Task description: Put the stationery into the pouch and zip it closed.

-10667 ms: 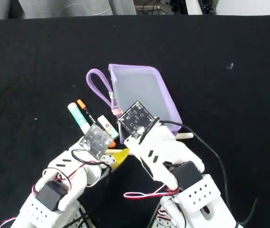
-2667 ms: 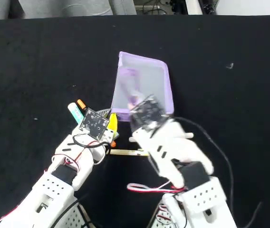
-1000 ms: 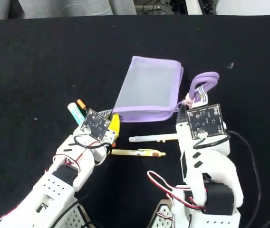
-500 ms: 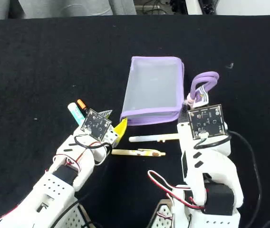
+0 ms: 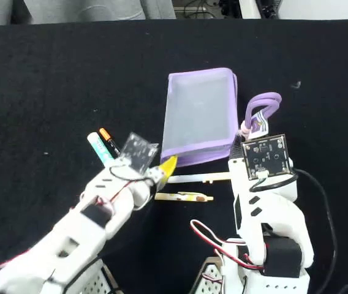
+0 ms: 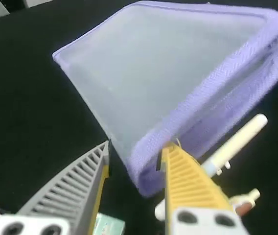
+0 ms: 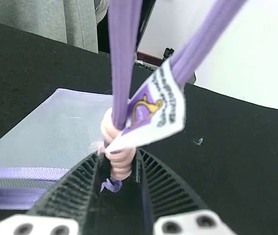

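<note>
- black cloth table (image 5: 51, 73); the purple pouch (image 5: 200, 113) lies mid-table, long axis pointing away from the arms, mouth edge nearest them.
- left gripper (image 6: 134, 152) spread open, straddling the mouth's corner; right gripper (image 7: 119, 169) clamped on the base of the wrist strap at the other corner.
- white pen (image 5: 198, 177) and patterned pen (image 5: 183, 196) lie crosswise just before the mouth.
- half a second ago the left gripper sat short of the pouch.

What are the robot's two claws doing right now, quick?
Left gripper: open around the pouch's corner.
Right gripper: shut on the pouch's strap.
</note>
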